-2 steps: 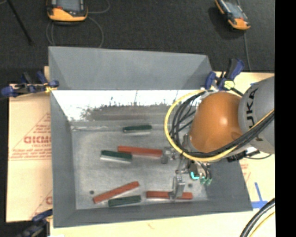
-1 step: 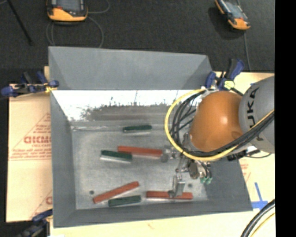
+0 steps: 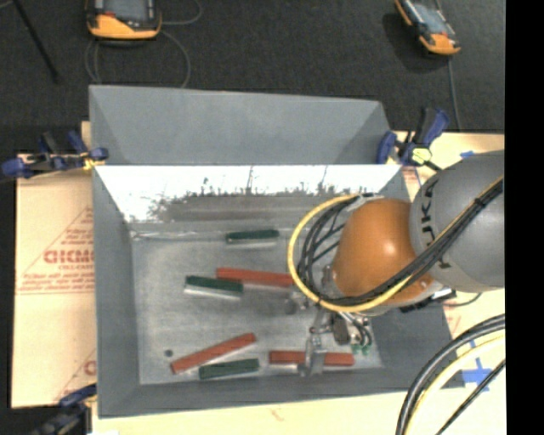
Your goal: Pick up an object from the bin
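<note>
**Six bars in the bin: three red, three green**

The gripper (image 3: 316, 353) is low at the near right of the bin (image 3: 115, 280), directly over the near-right red bar (image 3: 338, 359). That bar lies flat along the near wall. I cannot tell whether the gripper is apart or clamped on it. Above the gripper sit the arm's orange cover (image 3: 378, 246) and loops of yellow and black cable (image 3: 295, 246).

The other five bars lie well apart from the gripper:

- The middle red bar (image 3: 255, 277) lies at the bin's centre.
- The middle green bar (image 3: 212, 287) is just beside it, to the left and a little nearer.
- The far green bar (image 3: 251, 237) lies alone toward the far wall.
- The tilted red bar (image 3: 212, 353) is at the near left.
- The near green bar (image 3: 228, 369) is just beside the tilted red bar, on its near side.

The bin's floor is scuffed grey metal, with dark scratch marks (image 3: 255, 191) low on the pale far wall. Beyond the bin is a dark floor (image 3: 255, 42). Two orange-and-black devices rest on it at the far side: the left device (image 3: 123, 17) and the right device (image 3: 429, 25).
</note>
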